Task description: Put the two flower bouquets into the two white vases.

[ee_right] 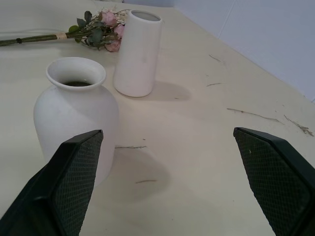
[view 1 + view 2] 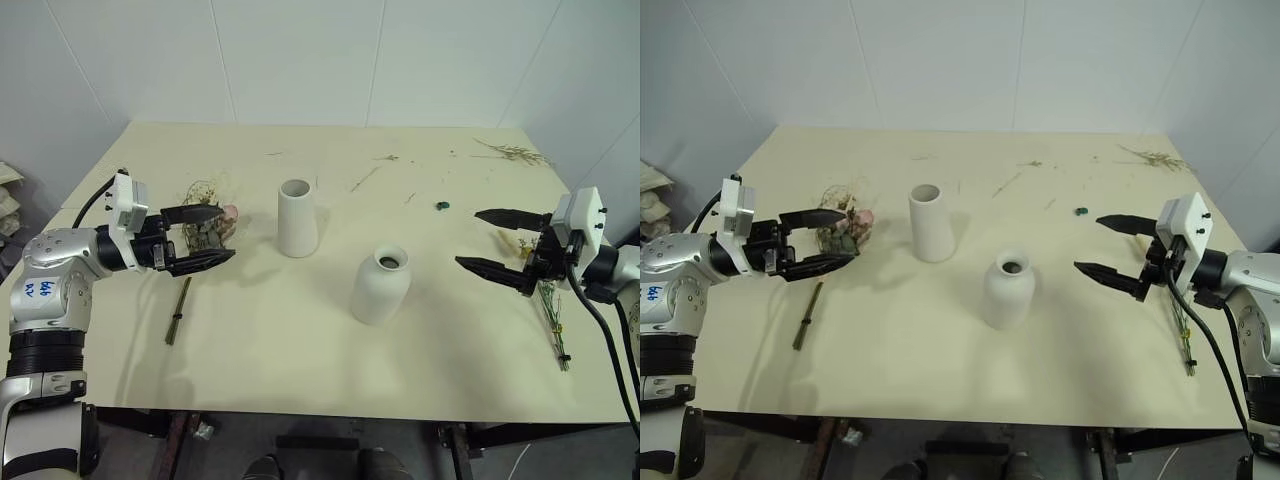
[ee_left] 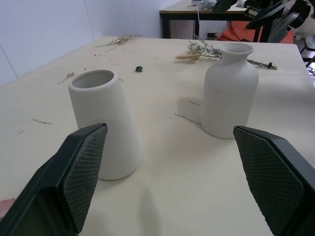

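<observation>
Both bouquets lie flat on the cream worktop (image 2: pixel 300 370) and both vases stand empty, so no flowers are in yet. The left gripper (image 2: pixel 212 236) hangs level with its two black fingers spread wide and nothing between them. The rose bouquet (image 2: pixel 212 226), pink roses among leaves and pale grasses, lies just under and beyond its fingertips, its bound stems (image 2: pixel 179 310) running back beneath the gripper. The right gripper (image 2: pixel 492 240) is likewise splayed and empty. The slim bouquet (image 2: pixel 552 318) of green sprigs lies just under and behind it, stems trailing towards the worktop's near edge.

Between the two grippers stand the tall tapered vase (image 2: pixel 297 218), nearer the left gripper, and the rounder bottle vase (image 2: pixel 380 285) with its narrow neck, nearer the right. Both are matte white ceramic, smooth and probably slippery and breakable; a nudge could tip the tapered one.

The bouquets look light and limp at the heads, stiffer along the stems. My judgement is that each is best pinched on the bundled stems near the tie, not on the blooms, which would crush or shed. The slim bunch probably suits the narrow neck, while the fuller roses want the wide mouth. Loose dried twigs (image 2: pixel 515 152) lie well beyond the right gripper.
</observation>
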`<action>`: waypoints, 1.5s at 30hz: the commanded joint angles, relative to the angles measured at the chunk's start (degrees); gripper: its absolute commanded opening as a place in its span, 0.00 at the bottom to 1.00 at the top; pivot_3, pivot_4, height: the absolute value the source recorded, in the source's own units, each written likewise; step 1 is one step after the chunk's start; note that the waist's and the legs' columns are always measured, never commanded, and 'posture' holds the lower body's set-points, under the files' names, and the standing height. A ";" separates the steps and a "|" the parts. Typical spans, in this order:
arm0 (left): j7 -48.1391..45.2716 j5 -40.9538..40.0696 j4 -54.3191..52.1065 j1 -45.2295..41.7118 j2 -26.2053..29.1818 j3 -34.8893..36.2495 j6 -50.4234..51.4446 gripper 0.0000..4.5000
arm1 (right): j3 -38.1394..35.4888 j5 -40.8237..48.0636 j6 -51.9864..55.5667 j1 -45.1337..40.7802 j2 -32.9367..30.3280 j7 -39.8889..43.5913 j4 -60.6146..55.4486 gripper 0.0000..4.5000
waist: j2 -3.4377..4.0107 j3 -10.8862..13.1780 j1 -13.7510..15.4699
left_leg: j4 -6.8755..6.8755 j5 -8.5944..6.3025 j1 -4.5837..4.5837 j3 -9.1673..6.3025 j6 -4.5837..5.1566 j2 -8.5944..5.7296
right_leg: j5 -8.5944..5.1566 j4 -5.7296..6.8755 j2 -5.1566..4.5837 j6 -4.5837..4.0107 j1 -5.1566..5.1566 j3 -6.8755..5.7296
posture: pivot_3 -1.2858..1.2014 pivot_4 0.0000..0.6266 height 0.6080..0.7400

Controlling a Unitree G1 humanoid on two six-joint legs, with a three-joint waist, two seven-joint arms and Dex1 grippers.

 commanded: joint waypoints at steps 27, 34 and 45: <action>20.33 15.50 -15.79 -4.70 21.42 -21.69 60.47 0.96 | 5.53 -0.46 -3.11 -15.50 6.34 2.75 4.11 1.00 | 0.00 0.03 -1.37 | -0.25 -0.04 -0.06 -0.03 -0.01 0.01 | -0.13 0.02 0.02 0.03 -0.16 0.01 | 0.52 0.24 1.00; 27.42 17.10 -16.92 -2.82 16.37 -23.05 64.19 0.96 | 4.67 0.84 -2.19 -14.55 7.28 0.77 0.39 1.00 | 0.00 0.02 -1.40 | -0.25 -0.04 -0.11 -0.01 -0.03 0.01 | -0.13 0.09 0.02 0.02 -0.29 0.03 | 0.52 0.24 1.00; 35.58 17.10 -9.33 -2.31 8.84 -19.38 61.90 0.77 | 3.57 3.40 1.15 -11.99 5.72 -0.17 -5.73 1.00 | -0.01 0.00 -0.92 | -0.15 -0.03 -0.12 0.00 -0.04 0.00 | -0.13 0.16 0.01 0.02 -0.29 0.04 | 0.52 0.24 1.00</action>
